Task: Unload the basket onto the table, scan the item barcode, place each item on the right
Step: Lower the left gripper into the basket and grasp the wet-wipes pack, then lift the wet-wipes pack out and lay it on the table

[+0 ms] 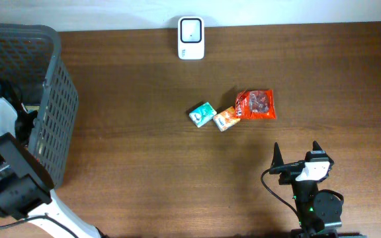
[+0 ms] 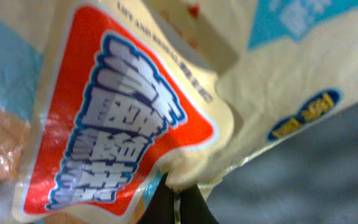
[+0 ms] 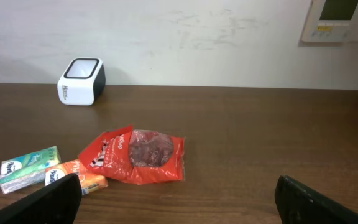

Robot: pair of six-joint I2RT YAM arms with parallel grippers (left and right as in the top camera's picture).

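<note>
Filling the left wrist view, a cream packet [image 2: 123,118] with a red panel and blue-edged white characters sits almost against the lens.

1. Left tool [image 2: 176,202]: closed. Its dark tips meet on the lower edge of the packet, which puckers at that point. Blurred grey shows behind the packet at lower right.
2. In the overhead view the left arm reaches into the grey basket [image 1: 55,99] at the left end of the tabletop [image 1: 144,172]. The tool and packet are hidden there.
3. Right tool [image 1: 297,155]: open, fingers [image 3: 48,199] spread wide, nothing between them. It stands near the front edge, right of centre.
4. Ahead of the right tool lies a red bag [image 1: 255,104]. An orange pack [image 1: 225,118] touches its left side, and a green pack [image 1: 203,114] touches the orange one.
5. White scanner [image 1: 191,29]: at the far edge, well apart from all three.
</note>
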